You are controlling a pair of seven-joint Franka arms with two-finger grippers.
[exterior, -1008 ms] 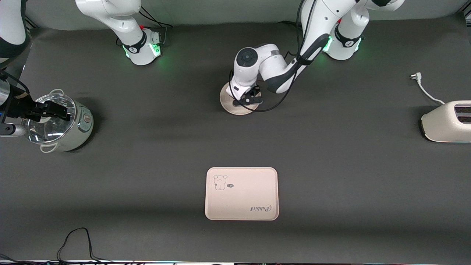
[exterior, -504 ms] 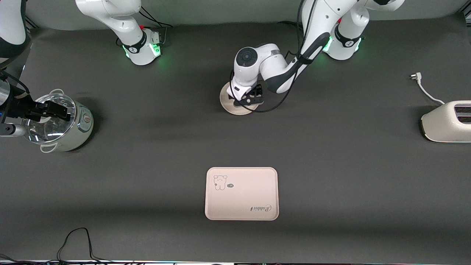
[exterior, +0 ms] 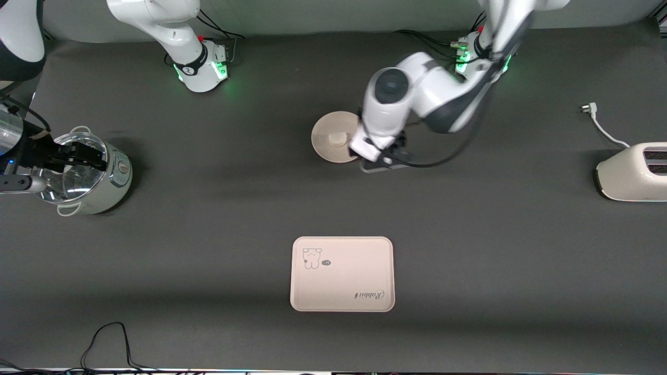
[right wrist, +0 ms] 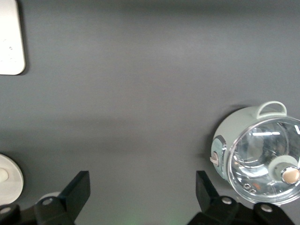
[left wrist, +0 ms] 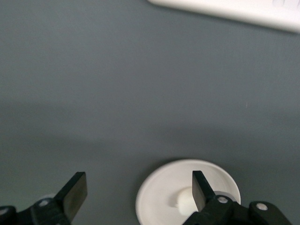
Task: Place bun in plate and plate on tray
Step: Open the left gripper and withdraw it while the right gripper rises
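Nearest the front camera sits the tray (exterior: 342,274), bare, with its cartoon and script showing. A long stretch of dark worktop (exterior: 469,250) separates it from the plate (exterior: 329,148), which lies farther off, and the bun (exterior: 337,139) is already in that plate. So the first half looks done; the carry to the tray is what's left.

The left pincer (exterior: 383,162) hangs just beside the plate, over the worktop at its rim toward the left arm's end, jaws spread wide and holding nothing, as the left wrist view shows with the plate (left wrist: 161,197) and bun (left wrist: 185,200) between its fingers (left wrist: 75,192). Here's the worry: the rim is shallow, so a thin pinch could slip or tip the plate, and that smooth little bun may roll off on the way. A skidding plate on this mat is another risk.

The right pincer (exterior: 73,155) waits, open, over the pot (exterior: 86,174) at the right arm's end. A toaster (exterior: 633,172) and its plug (exterior: 588,108) sit at the left arm's end. The mat is matte, dark grey and uncluttered between things.
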